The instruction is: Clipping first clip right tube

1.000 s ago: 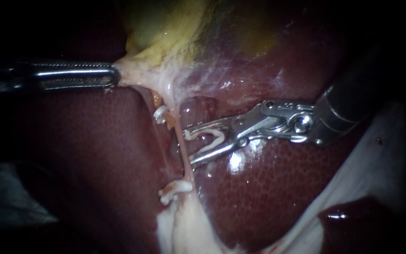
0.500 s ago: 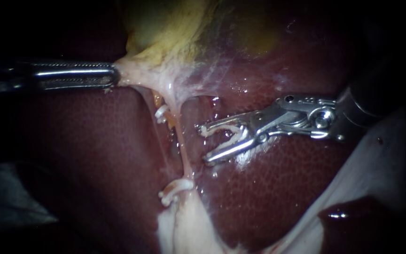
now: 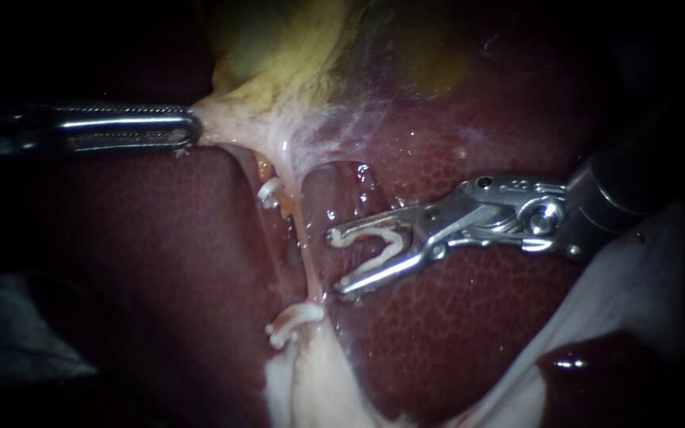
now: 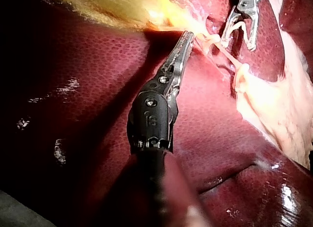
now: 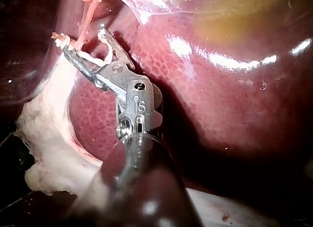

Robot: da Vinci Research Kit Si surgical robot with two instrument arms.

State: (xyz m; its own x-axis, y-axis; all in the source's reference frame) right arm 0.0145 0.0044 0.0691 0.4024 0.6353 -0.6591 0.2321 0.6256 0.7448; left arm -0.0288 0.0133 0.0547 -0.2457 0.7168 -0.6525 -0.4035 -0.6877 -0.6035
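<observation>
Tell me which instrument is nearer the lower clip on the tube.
Right. The right instrument, carrying an open clip, sits just up-right of the lower clip; the left instrument grips gallbladder tissue far up-left.

Left instrument [image 3: 189,128]: shaft was seen entering from the left, held level; jaws were found clamped on pale tissue [image 3: 227,120].
Right instrument [image 3: 336,263]: shaft was angled in from the upper right; jaws were held spread in a V, with a white clip [image 3: 382,244] seated against both.
</observation>
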